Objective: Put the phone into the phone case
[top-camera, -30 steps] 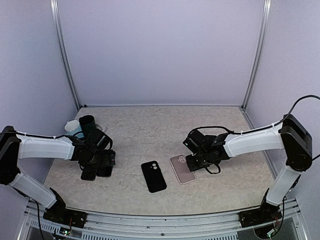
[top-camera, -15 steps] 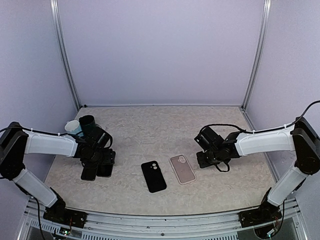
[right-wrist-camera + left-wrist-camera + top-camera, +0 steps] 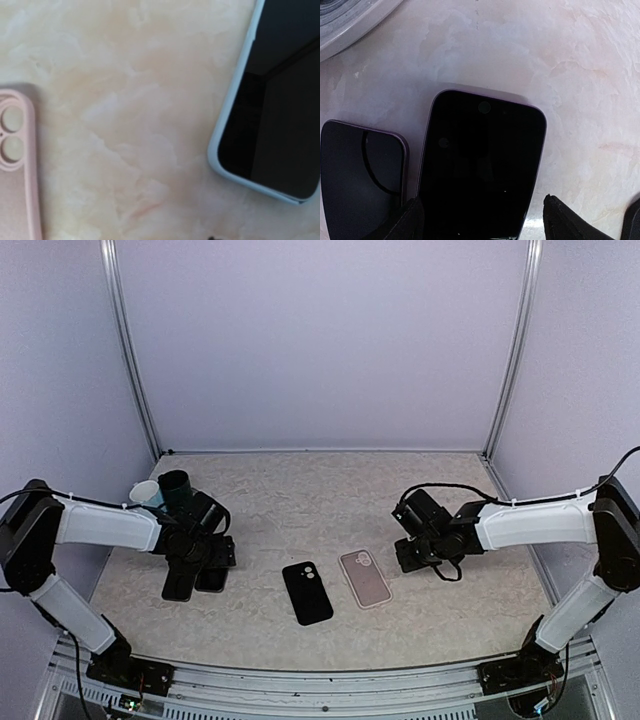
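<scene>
Because the left gripper point(image 3: 481, 210) is spread astride the phone point(image 3: 480, 150), pickup is judged intended; the right gripper point(image 3: 410, 560) is part open.

You have a marbled beige surface point(image 3: 300, 510); a pink case point(image 3: 364, 578) lies flat near its middle, camera holes toward the far side; just left of it, apart, lies a black phone-shaped piece point(image 3: 307, 592), phone or case you cannot tell; at the left a purple-edged phone point(image 3: 480, 165) lies screen up, just beside a dark purple-rimmed piece point(image 3: 360, 185); a pale-edged phone point(image 3: 270, 100) lies near the pink case, apart; a pale cup point(image 3: 145, 495) and a dark cup point(image 3: 175, 485) stand far left.
</scene>
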Available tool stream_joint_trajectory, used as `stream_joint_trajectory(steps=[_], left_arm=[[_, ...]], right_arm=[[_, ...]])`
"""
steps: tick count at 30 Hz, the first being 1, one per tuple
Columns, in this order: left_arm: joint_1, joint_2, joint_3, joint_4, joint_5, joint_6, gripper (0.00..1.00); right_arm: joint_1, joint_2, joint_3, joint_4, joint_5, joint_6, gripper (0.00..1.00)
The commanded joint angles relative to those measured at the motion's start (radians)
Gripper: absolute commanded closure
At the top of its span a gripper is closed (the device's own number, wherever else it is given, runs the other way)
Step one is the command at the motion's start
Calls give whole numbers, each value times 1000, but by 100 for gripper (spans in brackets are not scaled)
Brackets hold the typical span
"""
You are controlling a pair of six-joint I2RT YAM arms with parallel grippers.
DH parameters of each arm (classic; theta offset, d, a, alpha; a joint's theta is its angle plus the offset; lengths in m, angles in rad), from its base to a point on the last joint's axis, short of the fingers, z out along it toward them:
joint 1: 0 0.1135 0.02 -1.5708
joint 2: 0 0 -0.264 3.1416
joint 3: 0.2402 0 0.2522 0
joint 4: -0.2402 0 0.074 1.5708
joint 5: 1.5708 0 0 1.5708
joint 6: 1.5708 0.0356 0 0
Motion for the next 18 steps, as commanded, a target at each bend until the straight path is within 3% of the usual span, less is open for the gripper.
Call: stream_joint_trajectory(steps=[1,7,11,18], left_arm=[[6,41,28,-55,-15,12,17],[-19,7,100,-118,8,161,11],[43,13,66,-124,47,188,12],[48,58,46,-102,93,219,15]], right_arm=[[-12,-41,2,8,20,-21,59],[-12,-44,4,28,-20,-46,59],[-13,-54,6,28,-26,-52,58],[-13,-86,2,12,-12,-53,58]])
